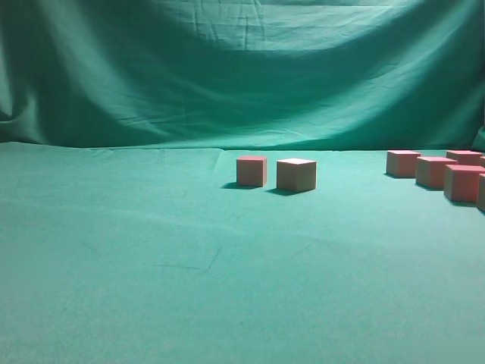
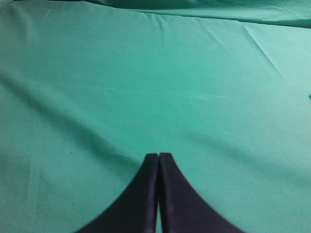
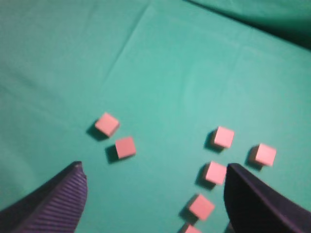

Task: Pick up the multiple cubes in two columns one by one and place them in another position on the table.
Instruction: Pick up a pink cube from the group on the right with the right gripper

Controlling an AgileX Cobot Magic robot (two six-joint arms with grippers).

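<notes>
Two pinkish-red cubes point(image 1: 251, 171) point(image 1: 296, 174) stand side by side near the middle of the teal table point(image 1: 189, 273). Several more cubes point(image 1: 434, 172) sit in a cluster at the right edge. In the right wrist view the pair point(image 3: 107, 124) point(image 3: 125, 147) lies to the left and the cluster point(image 3: 215, 173) to the right in two columns. My right gripper point(image 3: 154, 182) is open and empty, high above the cloth between the two groups. My left gripper point(image 2: 159, 156) is shut and empty over bare cloth. Neither gripper shows in the exterior view.
A draped green backdrop point(image 1: 242, 68) hangs behind the table. Creases run across the cloth point(image 2: 204, 97) in the left wrist view.
</notes>
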